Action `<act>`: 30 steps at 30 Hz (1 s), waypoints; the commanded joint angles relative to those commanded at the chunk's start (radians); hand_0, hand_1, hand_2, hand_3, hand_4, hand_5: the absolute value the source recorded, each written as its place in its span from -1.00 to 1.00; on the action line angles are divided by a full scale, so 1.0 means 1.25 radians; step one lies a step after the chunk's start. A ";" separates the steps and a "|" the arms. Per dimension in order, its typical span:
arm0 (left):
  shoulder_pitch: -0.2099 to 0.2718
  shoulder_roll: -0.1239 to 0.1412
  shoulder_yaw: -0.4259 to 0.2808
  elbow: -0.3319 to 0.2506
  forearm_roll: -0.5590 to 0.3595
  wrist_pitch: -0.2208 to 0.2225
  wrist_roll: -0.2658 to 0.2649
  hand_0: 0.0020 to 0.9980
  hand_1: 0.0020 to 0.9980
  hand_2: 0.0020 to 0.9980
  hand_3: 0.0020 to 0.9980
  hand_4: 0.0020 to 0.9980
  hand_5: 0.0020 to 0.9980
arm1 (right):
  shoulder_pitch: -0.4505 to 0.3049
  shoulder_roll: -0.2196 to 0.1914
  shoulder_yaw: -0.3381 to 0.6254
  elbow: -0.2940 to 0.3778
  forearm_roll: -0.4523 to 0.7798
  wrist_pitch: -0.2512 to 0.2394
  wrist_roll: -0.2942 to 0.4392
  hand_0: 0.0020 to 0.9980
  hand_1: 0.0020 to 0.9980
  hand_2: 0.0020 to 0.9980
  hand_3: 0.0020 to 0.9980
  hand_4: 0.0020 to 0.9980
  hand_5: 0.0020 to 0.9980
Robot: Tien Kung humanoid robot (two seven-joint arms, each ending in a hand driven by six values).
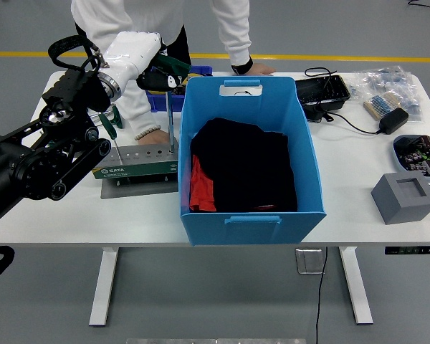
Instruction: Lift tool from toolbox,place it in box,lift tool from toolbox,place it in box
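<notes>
My left hand (160, 75) is shut on the green-and-black handle of a screwdriver (170, 118). Its long shaft hangs straight down beside the blue box's left wall. The tip is at the top of the green tool rack (140, 170), and I cannot tell if it is free. Another green-handled screwdriver (107, 123) stands in the rack's left end. The big blue box (309, 154) sits mid-table and holds black cloth (247, 165) and something red (201, 188). A person's hand (149, 134) rests just behind the rack.
The person's other hand (252, 69) leans on the far table edge. A small blue bin (198, 70) stands behind my hand. To the right lie a black tray (322, 89), a power adapter (391, 120), bagged parts (388, 86) and a grey block (405, 195).
</notes>
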 joint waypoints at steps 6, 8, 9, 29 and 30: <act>-0.015 0.017 0.009 -0.021 0.002 0.007 -0.021 -0.45 -0.81 -0.79 -0.79 0.30 -0.01 | -0.001 0.000 0.001 0.000 0.000 0.000 0.000 0.36 0.33 0.46 0.15 0.56 0.38; -0.018 0.022 0.012 -0.031 0.005 0.009 -0.025 -0.45 -0.81 -0.79 -0.79 0.30 -0.01 | -0.003 0.000 0.001 0.000 0.000 0.000 0.000 0.36 0.33 0.46 0.15 0.56 0.38; -0.020 0.025 0.012 -0.036 0.007 0.009 -0.027 -0.47 -0.82 -0.80 -0.79 0.29 -0.01 | -0.003 0.000 0.002 0.000 -0.001 -0.001 0.000 0.36 0.33 0.46 0.15 0.56 0.39; -0.051 0.052 0.056 -0.162 0.060 0.106 -0.080 -0.60 -0.89 -0.82 -0.80 0.19 -0.01 | -0.012 0.004 0.010 0.000 -0.015 -0.002 -0.005 0.36 0.33 0.46 0.15 0.56 0.39; -0.052 0.051 0.056 -0.165 0.061 0.108 -0.081 -0.60 -0.89 -0.82 -0.80 0.19 -0.01 | -0.012 0.004 0.010 0.000 -0.015 -0.002 -0.005 0.36 0.33 0.46 0.15 0.56 0.39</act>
